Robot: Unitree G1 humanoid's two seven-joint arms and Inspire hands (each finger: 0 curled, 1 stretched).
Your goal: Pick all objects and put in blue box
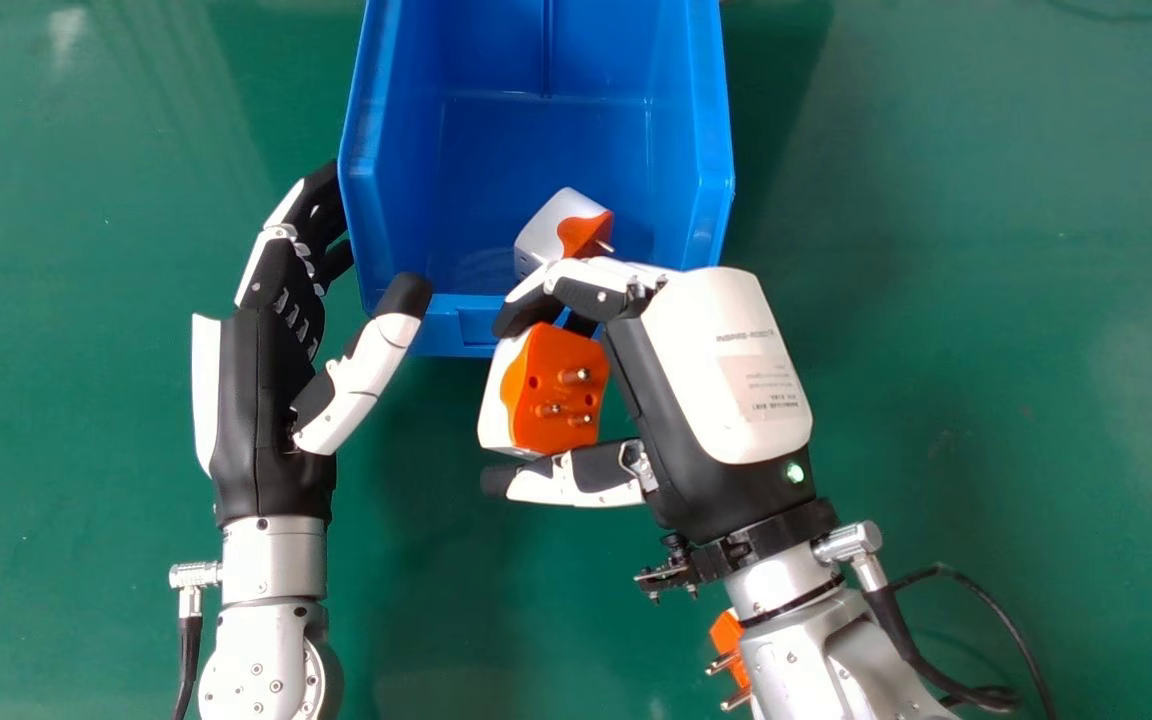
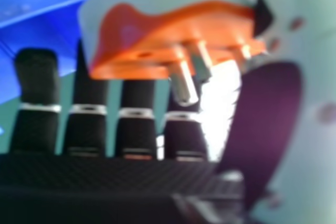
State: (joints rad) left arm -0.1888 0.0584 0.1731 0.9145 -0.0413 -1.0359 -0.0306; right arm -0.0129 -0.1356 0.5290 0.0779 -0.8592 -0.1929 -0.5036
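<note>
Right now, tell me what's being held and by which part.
The right hand holds a white-and-orange plug adapter by two opposite sides, fingers nearest the blue box, thumb across from them, prongs ungripped.

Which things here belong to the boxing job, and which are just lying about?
Job:
- blue box
- held adapter, in the right hand
- boxed adapter
- third adapter, partly hidden by the right forearm

Surroundings only:
- green table
- black cable joined to the right forearm
</note>
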